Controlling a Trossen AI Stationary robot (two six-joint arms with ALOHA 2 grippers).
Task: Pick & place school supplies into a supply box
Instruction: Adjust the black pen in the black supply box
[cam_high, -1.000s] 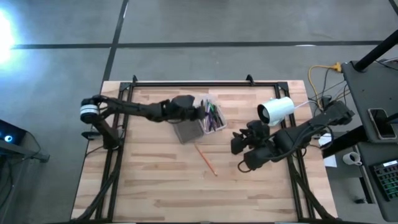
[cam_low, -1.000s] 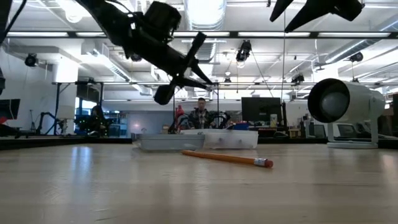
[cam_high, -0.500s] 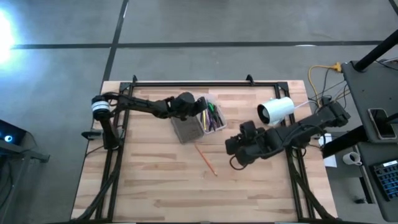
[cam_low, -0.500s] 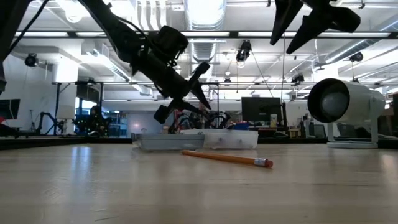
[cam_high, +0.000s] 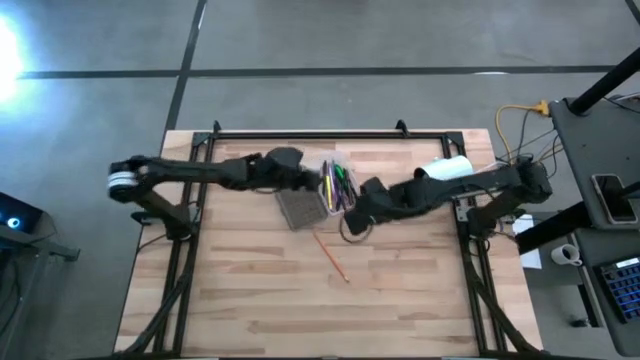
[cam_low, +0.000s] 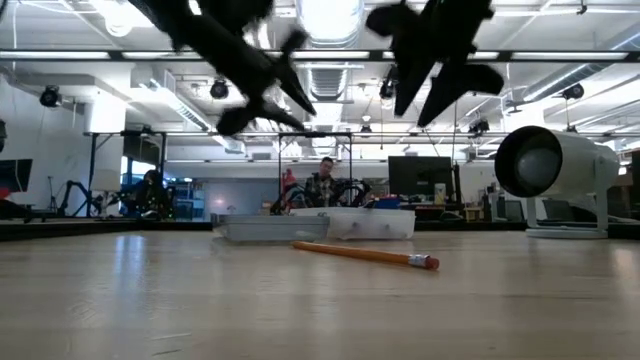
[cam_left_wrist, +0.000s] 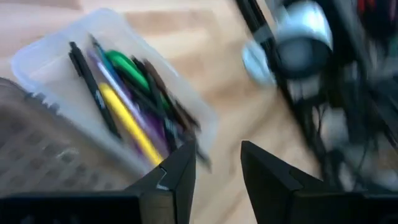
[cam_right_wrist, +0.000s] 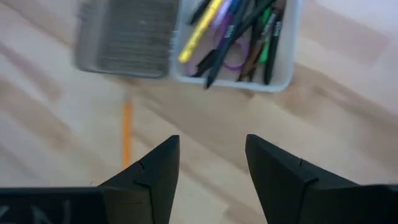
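Observation:
The supply box (cam_high: 318, 198) lies open at the table's middle, its grey ribbed half (cam_right_wrist: 127, 37) beside a clear half (cam_left_wrist: 43, 59). Several pens and pencils (cam_right_wrist: 239, 28) lie in the clear half: green, yellow, purple and dark. One orange pencil (cam_high: 331, 256) lies flat on the table, nearer than the box. My left gripper (cam_left_wrist: 217, 165) hovers open above the clear half, with nothing between its fingers. My right gripper (cam_right_wrist: 211, 165) hangs open just right of the box and above the table, also holding nothing.
A white cylindrical device (cam_high: 445, 172) stands on the table right of the box, under my right arm. A black frame rail (cam_high: 310, 134) runs along the far edge. Bare wood (cam_high: 260, 300) spreads across the near half. A person sits in the room beyond.
My left gripper has opened above the box's clear half, dipping toward it and then rising again. My right gripper has swung from the table's right toward the box, staying open. The orange pencil and the box have not moved.

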